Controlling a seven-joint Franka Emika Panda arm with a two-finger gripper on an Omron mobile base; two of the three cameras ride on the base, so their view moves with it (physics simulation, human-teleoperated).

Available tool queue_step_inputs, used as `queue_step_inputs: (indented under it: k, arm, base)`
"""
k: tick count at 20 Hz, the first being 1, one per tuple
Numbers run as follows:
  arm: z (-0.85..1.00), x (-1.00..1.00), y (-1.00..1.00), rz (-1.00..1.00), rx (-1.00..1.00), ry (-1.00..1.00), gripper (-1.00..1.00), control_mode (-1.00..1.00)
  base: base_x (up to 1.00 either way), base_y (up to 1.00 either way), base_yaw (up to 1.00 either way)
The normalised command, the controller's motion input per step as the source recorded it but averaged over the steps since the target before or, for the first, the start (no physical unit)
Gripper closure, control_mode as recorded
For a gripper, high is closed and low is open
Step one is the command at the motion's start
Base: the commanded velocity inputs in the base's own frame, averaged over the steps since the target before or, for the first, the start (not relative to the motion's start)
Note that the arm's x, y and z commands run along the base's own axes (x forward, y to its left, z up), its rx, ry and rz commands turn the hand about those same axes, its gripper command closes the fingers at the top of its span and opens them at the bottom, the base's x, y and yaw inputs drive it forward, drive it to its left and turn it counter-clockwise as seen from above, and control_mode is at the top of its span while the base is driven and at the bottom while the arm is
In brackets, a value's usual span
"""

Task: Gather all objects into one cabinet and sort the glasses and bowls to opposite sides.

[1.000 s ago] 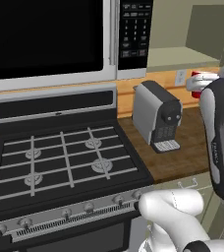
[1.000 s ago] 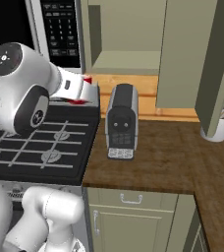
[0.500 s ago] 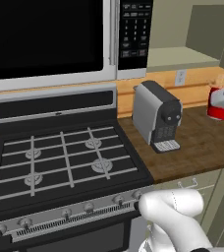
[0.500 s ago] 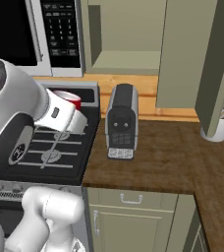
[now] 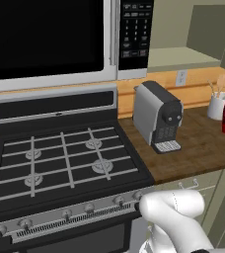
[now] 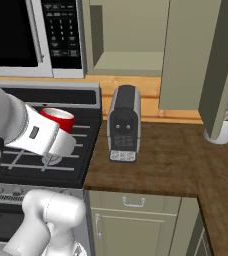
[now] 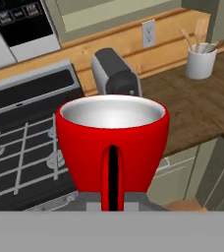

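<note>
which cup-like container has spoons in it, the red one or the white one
The white crock on the wooden counter by the wall holds wooden spoons. The red cup, held in the gripper, looks empty.

coffee machine (image 5: 159,116) on counter (image 5: 203,148) right of stove (image 5: 60,158), utensil crock (image 5: 218,105) further right, microwave (image 5: 50,39) above stove

— What sort of place is this?
— A home kitchen: a gas stove (image 5: 65,163) fills the lower left, with a microwave (image 5: 60,39) above it.
— Anything else?
— A coffee machine (image 5: 159,116) at centre right on a wooden worktop (image 6: 161,160), a utensil crock (image 7: 201,60), and olive cabinets (image 6: 196,50) at upper right.
</note>
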Motion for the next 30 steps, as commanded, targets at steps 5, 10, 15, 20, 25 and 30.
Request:
queue_step_inputs:
  k: [5,10,15,20,25,30]
  arm:
    - [-0.14,-0.01,-0.03,-0.24,-0.04,0.00,1.00,-1.00]
    - [0.00,0.00,0.00,-0.01,0.00,0.00,1.00,-1.00]
    - [0.00,-0.01,0.00,0.00,0.00,0.00,1.00,1.00]
    - [0.00,0.00,0.00,0.00,0.00,0.00,1.00,1.00]
    - [0.00,0.00,0.00,0.00,0.00,0.00,1.00,1.00]
    - [0.00,0.00,0.00,0.00,0.00,0.00,1.00,1.00]
  base:
    - [0.00,0.00,0.00]
    - [0.00,0.00,0.00]
    - [-0.25,-0.01,-0.05]
    - [-0.34,0.01,-0.25]
    - [-0.23,0.05,-0.40]
    - [-0.42,0.01,-0.44]
